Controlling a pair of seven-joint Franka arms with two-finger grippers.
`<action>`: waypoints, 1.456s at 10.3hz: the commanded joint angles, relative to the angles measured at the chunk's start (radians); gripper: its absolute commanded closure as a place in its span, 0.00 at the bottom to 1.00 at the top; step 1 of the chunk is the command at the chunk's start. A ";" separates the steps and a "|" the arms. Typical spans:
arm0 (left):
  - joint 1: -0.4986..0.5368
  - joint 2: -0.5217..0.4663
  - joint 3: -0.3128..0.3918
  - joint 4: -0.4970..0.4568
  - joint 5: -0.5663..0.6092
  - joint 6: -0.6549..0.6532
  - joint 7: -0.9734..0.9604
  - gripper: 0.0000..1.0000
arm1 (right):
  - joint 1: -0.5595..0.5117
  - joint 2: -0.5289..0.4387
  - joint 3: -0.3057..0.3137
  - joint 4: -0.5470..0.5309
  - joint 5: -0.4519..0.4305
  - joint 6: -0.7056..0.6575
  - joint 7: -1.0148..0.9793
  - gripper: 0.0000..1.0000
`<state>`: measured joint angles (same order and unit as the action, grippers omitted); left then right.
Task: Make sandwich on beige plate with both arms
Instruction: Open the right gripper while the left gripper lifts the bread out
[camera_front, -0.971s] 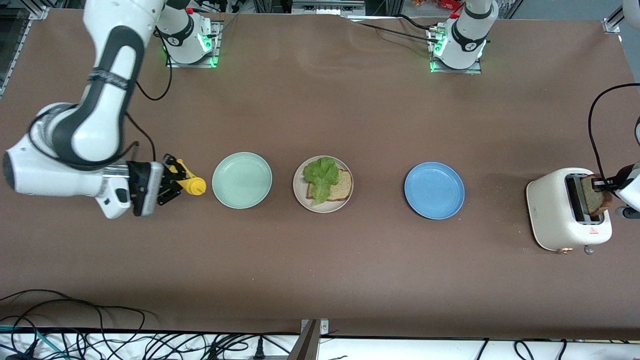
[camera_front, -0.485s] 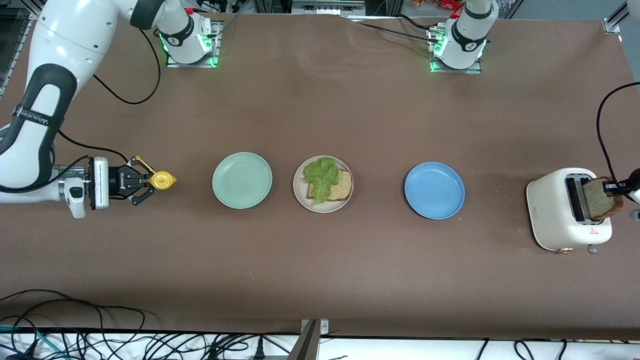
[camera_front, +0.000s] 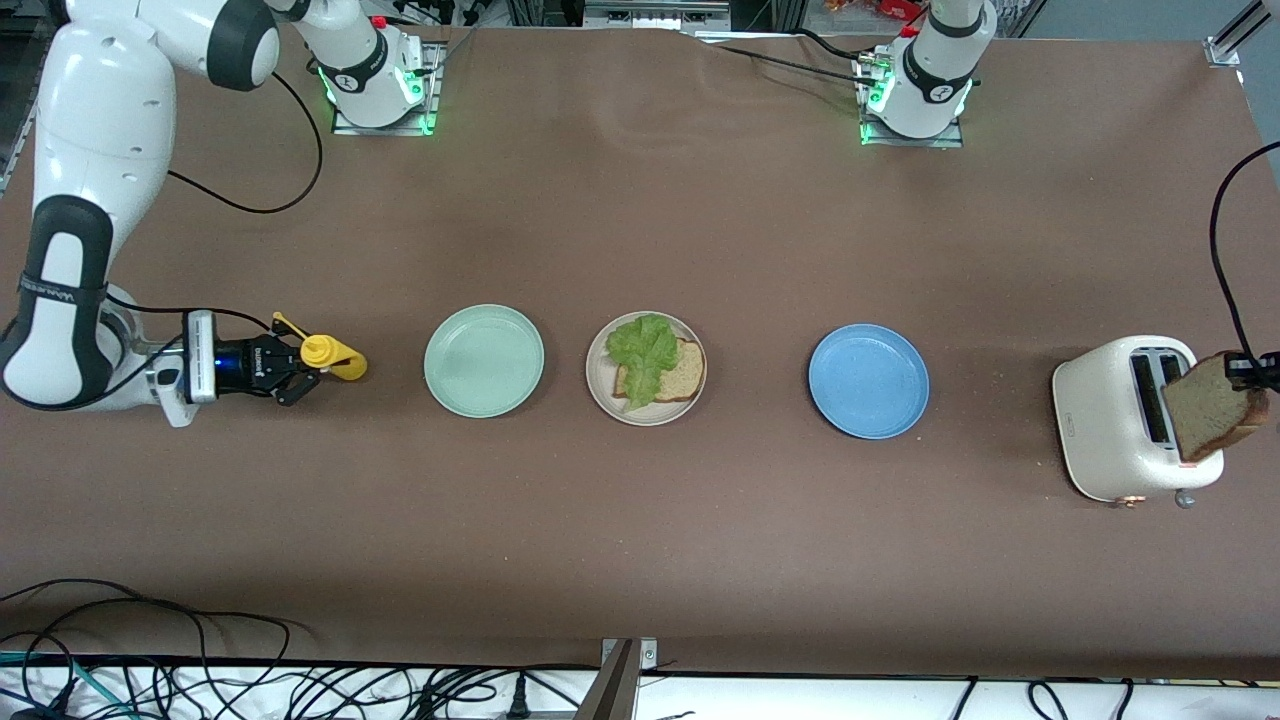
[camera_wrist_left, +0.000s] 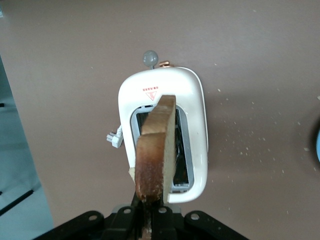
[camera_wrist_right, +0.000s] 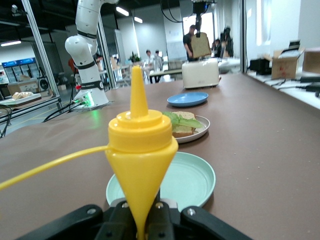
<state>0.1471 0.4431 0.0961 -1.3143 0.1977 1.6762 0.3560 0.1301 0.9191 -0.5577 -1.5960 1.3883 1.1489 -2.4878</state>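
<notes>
The beige plate (camera_front: 645, 418) sits mid-table with a brown bread slice (camera_front: 684, 374) on it and a green lettuce leaf (camera_front: 643, 352) on top. At the left arm's end, my left gripper (camera_front: 1256, 371) is shut on a second bread slice (camera_front: 1214, 405), held upright just above the white toaster (camera_front: 1100, 420). The left wrist view shows this slice (camera_wrist_left: 155, 150) clear of the toaster (camera_wrist_left: 196, 115) slot, pinched in the left gripper (camera_wrist_left: 148, 222). My right gripper (camera_front: 292, 371) is shut on a yellow squeeze bottle (camera_front: 332, 357) whose nozzle points up.
A mint-green plate (camera_front: 484, 360) lies between the yellow bottle and the beige plate. A blue plate (camera_front: 868, 380) lies between the beige plate and the toaster. Cables run along the table edge nearest the front camera.
My left gripper has drawn the bread slice up out of the toaster slot. My right gripper has pulled the yellow bottle away from the mint-green plate, and the right arm has swung back.
</notes>
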 joint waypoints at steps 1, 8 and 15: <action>-0.014 0.009 -0.035 0.072 -0.001 -0.108 0.064 1.00 | -0.021 0.020 0.030 0.008 0.028 -0.052 -0.080 1.00; -0.047 0.025 -0.136 0.086 -0.443 -0.251 -0.025 1.00 | -0.047 0.121 0.081 -0.005 0.067 -0.038 -0.154 1.00; -0.169 0.166 -0.136 0.067 -0.772 -0.265 -0.270 1.00 | -0.085 0.123 0.070 0.004 0.053 -0.054 -0.160 0.00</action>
<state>-0.0232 0.5771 -0.0453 -1.2598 -0.4867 1.4294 0.1221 0.0813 1.0422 -0.4837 -1.5973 1.4664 1.1131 -2.6314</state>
